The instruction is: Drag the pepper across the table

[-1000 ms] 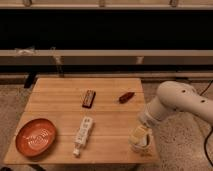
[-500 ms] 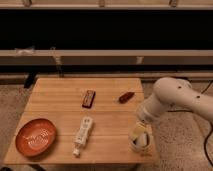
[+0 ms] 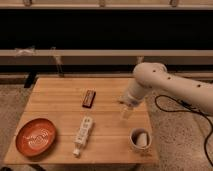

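The light-wood table (image 3: 57, 100) fills the middle of the camera view. The pepper does not show; the spot on the right part of the table where it lay is covered by my arm. My gripper (image 3: 127, 111) hangs from the white arm (image 3: 155, 80) and points down over the right part of the table, just right of the table's middle. Nothing can be seen held in it.
A dark brown bar (image 3: 89, 98) lies near the table's middle. A white power strip (image 3: 82, 134) lies toward the front. An orange bowl (image 3: 36, 136) sits at the front left. A white cup (image 3: 140, 139) stands at the front right corner. A black cable (image 3: 172, 107) lies on the floor to the right.
The arm has swung back and left from the front right corner to the pepper's spot. The pepper is now covered, and the white cup is uncovered.
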`<move>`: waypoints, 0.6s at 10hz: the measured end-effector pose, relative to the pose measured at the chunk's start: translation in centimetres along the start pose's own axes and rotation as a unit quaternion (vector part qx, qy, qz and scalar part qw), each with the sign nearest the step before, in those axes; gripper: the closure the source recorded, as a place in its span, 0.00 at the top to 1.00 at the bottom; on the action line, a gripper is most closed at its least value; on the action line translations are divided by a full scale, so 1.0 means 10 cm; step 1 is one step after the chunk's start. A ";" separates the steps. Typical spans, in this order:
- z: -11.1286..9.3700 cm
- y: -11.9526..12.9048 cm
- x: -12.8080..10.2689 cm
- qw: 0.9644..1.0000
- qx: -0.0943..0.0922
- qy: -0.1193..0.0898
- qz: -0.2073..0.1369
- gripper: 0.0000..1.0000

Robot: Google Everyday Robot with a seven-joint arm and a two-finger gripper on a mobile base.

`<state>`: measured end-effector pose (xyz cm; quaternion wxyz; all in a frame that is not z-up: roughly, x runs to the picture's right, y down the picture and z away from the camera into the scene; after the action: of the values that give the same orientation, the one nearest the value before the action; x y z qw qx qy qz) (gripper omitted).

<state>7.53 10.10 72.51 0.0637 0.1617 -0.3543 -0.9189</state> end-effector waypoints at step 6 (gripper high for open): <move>0.37 0.73 -0.04 0.997 -0.030 -0.026 -0.068 0.80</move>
<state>6.60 7.16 80.07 -0.0033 0.1592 -0.3167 -0.9351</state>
